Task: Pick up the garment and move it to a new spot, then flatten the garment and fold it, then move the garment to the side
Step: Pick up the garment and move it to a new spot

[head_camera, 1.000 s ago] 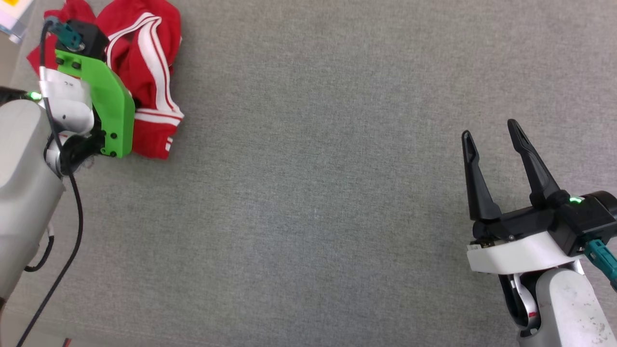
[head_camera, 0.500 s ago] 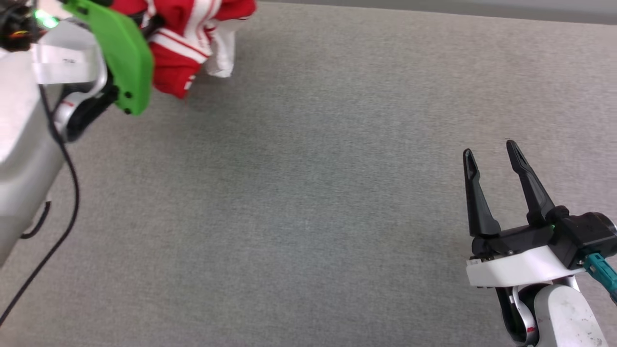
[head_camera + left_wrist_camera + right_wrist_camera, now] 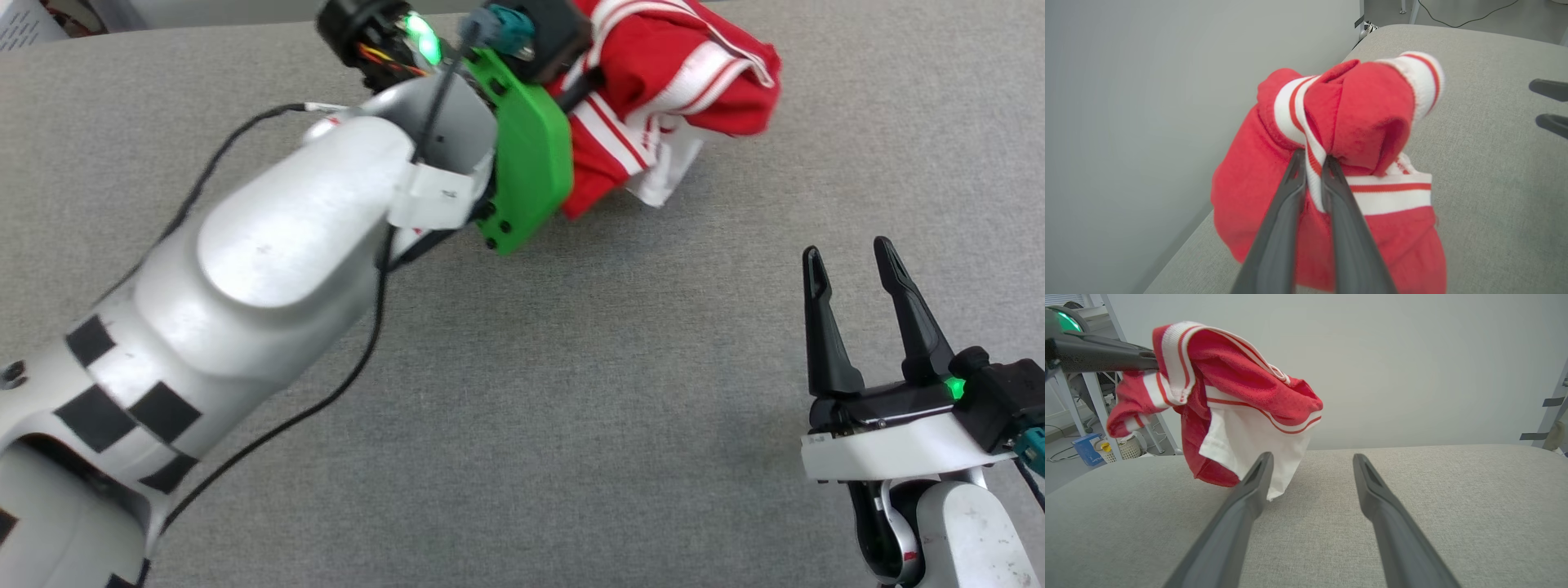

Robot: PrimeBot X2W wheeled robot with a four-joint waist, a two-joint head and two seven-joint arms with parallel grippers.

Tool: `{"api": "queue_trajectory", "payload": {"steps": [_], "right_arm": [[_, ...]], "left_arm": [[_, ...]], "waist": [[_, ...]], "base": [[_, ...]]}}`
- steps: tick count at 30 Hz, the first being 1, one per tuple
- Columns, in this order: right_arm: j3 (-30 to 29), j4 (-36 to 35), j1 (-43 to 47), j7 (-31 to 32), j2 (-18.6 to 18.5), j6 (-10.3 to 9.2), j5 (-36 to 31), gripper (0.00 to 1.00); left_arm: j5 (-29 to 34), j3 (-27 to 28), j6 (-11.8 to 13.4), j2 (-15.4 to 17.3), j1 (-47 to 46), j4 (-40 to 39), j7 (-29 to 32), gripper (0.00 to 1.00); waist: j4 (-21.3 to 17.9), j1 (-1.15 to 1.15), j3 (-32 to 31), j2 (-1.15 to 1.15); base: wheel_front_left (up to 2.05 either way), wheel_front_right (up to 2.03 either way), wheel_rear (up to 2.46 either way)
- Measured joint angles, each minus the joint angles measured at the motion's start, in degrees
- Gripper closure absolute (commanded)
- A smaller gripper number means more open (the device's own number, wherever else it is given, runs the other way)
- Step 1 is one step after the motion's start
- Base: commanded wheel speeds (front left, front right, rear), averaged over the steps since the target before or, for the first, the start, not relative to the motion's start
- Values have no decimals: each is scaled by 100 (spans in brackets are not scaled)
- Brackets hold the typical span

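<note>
Both long fingers of the left gripper (image 3: 1312, 157) are pinched together on a red-and-white striped band of the garment (image 3: 1363, 114). It hangs from them in a bunched red lump with a white sleeve lowest, over the far part of the grey padded surface (image 3: 522, 367). In the head view, a green plate (image 3: 531, 175) on that wrist and the pale forearm are to the garment's left. A black cable (image 3: 359, 359) loops beside the arm. The right gripper (image 3: 849, 249) sits well apart at the lower right, fingers spread with nothing between them. Beyond the surface, on the floor, stand a blue box (image 3: 1086, 455) and a pale basket (image 3: 1122, 449), its contents too small to tell.
</note>
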Motion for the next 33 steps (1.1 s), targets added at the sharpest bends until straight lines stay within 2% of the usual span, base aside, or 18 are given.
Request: {"api": "queue_trajectory", "payload": {"steps": [3,8,12,14,16,20,24,25,26,31,33], "right_arm": [[-4,-1,-3,0,1,0,41,0],[-38,-9,-7,0,2,1,73,0],[-101,-12,-7,0,-1,0,74,0],[-102,-11,-7,0,2,0,74,0],[-104,-4,-10,0,1,0,73,0],[-103,8,-23,0,2,1,70,0],[-113,48,-23,0,2,0,68,0],[-111,64,-21,0,2,0,63,0],[-110,79,-13,0,1,0,59,0],[-118,110,100,0,2,1,34,0],[-143,123,220,0,3,0,26,0]], "left_arm": [[0,-358,0,-383,-13,143,-102,100],[-8,-978,0,-677,159,414,-141,100],[-4,-1144,0,-724,709,553,90,100],[214,-1146,0,-715,1048,539,335,100],[468,-1147,0,-705,1490,420,650,100],[565,-1076,1,-646,1954,126,942,100],[556,-1070,1,-608,2037,70,823,100],[557,-1091,1,-605,2036,130,647,26],[556,-1110,1,-604,2033,229,448,0],[547,-960,8,-675,2024,569,-537,0],[550,-781,129,-706,2022,605,-977,0]], "waist": [[-130,0,98,0],[-237,0,242,0],[-217,0,290,0],[-192,0,290,0],[-166,0,289,0],[-133,0,274,0],[-88,0,222,0],[-74,0,194,0],[-60,0,161,0],[8,0,-62,0],[44,0,-183,0]], "base": [[0,0,0],[0,0,0],[0,0,0],[0,0,0],[0,0,0],[0,0,0],[0,0,0],[0,0,0],[0,0,0],[0,0,0],[0,0,0]]}}
